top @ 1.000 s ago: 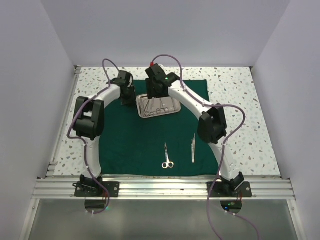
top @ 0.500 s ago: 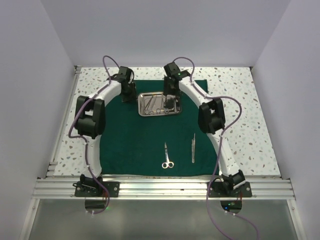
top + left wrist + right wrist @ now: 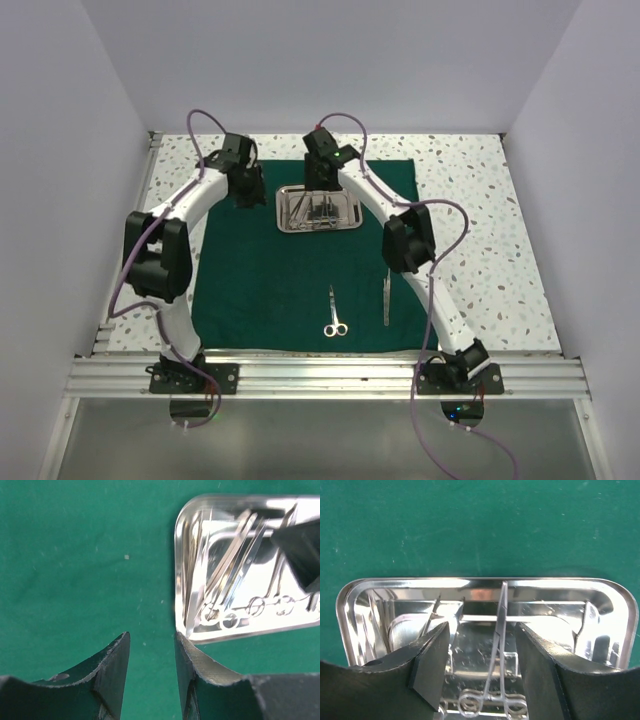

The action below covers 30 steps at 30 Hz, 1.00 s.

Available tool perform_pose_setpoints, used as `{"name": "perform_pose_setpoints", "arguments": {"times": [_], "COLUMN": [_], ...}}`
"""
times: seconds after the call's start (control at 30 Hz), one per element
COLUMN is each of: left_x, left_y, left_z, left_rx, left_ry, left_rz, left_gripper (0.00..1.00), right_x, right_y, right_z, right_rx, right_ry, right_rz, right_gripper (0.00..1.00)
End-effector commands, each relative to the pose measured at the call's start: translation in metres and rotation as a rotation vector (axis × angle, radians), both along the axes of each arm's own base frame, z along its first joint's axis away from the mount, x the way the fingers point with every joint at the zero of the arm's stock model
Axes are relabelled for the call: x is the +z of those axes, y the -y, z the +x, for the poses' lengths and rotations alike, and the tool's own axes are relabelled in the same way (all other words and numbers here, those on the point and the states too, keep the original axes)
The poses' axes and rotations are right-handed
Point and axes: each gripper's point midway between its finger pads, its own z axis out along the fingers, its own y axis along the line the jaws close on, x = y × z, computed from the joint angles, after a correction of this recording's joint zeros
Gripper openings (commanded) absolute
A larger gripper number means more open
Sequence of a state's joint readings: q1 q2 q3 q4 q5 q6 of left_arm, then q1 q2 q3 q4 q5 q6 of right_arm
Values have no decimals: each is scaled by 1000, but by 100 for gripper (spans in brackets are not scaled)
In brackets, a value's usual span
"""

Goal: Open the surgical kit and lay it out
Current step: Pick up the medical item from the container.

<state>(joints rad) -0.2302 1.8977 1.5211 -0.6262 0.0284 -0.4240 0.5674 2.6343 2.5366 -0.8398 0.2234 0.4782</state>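
The dark green cloth lies spread flat on the table. The steel tray sits at its far middle and holds several slim instruments. One pair of scissors and one pair of tweezers lie on the cloth near the front. My right gripper is open over the tray, its fingers on either side of a ring-handled clamp that lies inside it. My left gripper is open and empty just left of the tray, over bare cloth.
The speckled white tabletop shows around the cloth. White walls close in the left, back and right sides. A metal rail runs along the near edge, where the arm bases stand.
My right gripper has swung from the tray's right end back to over its middle. My left arm has risen, with its gripper still beside the tray's left end.
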Motion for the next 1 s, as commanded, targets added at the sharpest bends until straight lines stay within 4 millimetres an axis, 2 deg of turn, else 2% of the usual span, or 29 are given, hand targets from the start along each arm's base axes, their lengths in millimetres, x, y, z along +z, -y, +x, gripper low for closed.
{"name": "perform_pose_setpoints", "arguments": {"times": [0.0, 0.23, 0.37, 0.43, 0.5, 0.57, 0.73, 0.9, 0.97], "left_x": [13, 23, 26, 23, 24, 23, 20, 14, 14], "left_y": [3, -8, -27, -33, -41, -46, -50, -49, -48], "left_z": [-11, -34, -42, -44, -43, -42, -38, -36, -33], "left_rx": [-33, -24, 7, 17, 35, 45, 48, 40, 37], "left_ry": [28, 49, 57, 52, 58, 53, 53, 37, 36], "left_rz": [-28, -17, -1, -9, -15, -23, -32, -36, -40], "left_gripper": [45, 45, 45, 45, 45, 45, 45, 45, 45], "right_x": [0, -31, -52, -60, -69, -76, -82, -75, -53], "right_y": [3, 11, 14, 16, 18, 19, 24, 21, 15], "right_z": [14, 16, 11, 8, 3, -3, -6, -1, 9], "right_rx": [-43, -71, -63, -57, -43, -31, -23, -22, -23], "right_ry": [49, 29, -7, -28, -53, -75, -90, -68, -8], "right_rz": [-20, -75, -102, -116, -137, -158, -187, -177, -144], "right_gripper": [58, 52, 45, 36, 31, 23, 1, 0, 0]}}
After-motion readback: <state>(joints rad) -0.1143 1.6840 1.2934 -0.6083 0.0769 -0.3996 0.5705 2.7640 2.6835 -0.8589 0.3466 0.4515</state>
